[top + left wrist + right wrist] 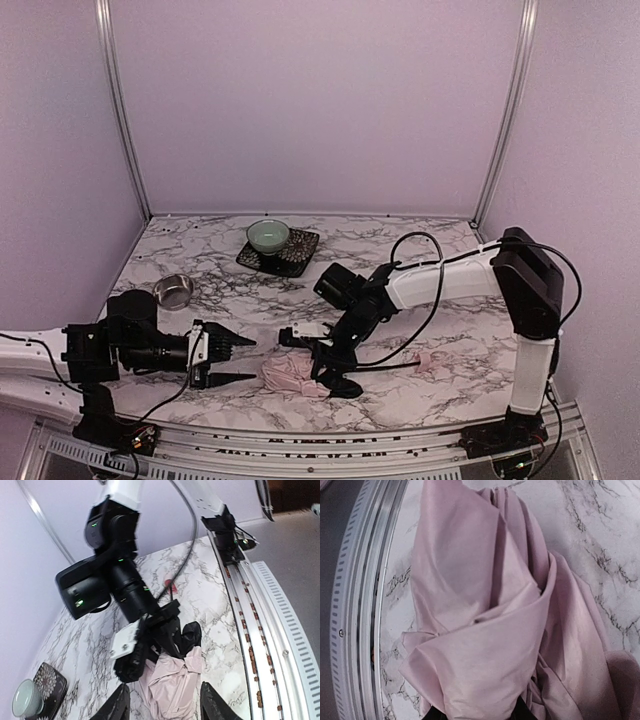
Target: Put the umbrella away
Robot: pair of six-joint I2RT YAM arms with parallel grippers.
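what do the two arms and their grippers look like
The right arm has white links, black joints, small green lights and a looping black cable. The left arm looks alike. The left gripper and right gripper have black tapered fingers on white plates.

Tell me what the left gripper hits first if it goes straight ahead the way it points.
The umbrella, bunched just ahead of the left gripper's open jaws; the right gripper looks close behind it.
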